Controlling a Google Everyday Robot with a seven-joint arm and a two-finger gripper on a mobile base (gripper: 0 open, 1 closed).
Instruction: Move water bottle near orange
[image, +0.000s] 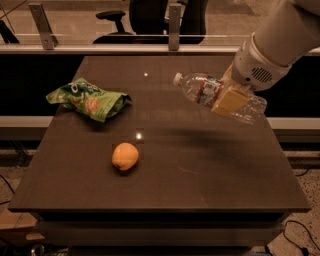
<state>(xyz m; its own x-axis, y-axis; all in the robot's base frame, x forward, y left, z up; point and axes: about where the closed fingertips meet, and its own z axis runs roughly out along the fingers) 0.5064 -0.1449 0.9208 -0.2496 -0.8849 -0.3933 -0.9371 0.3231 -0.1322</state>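
Note:
The water bottle (200, 90) is clear ribbed plastic with a red-and-blue label and a pale cap pointing left. It hangs tilted in the air above the right half of the dark table (210, 170). My gripper (229, 98) is shut on the water bottle around its middle, with a tan finger pad (231, 100) across its front. The white arm comes in from the upper right. The orange (125, 156) lies on the table left of centre, well to the lower left of the bottle.
A green snack bag (89, 98) with orange print lies at the table's back left. A rail with posts (173, 26) and office chairs stand behind the table. Cables lie on the floor at the sides.

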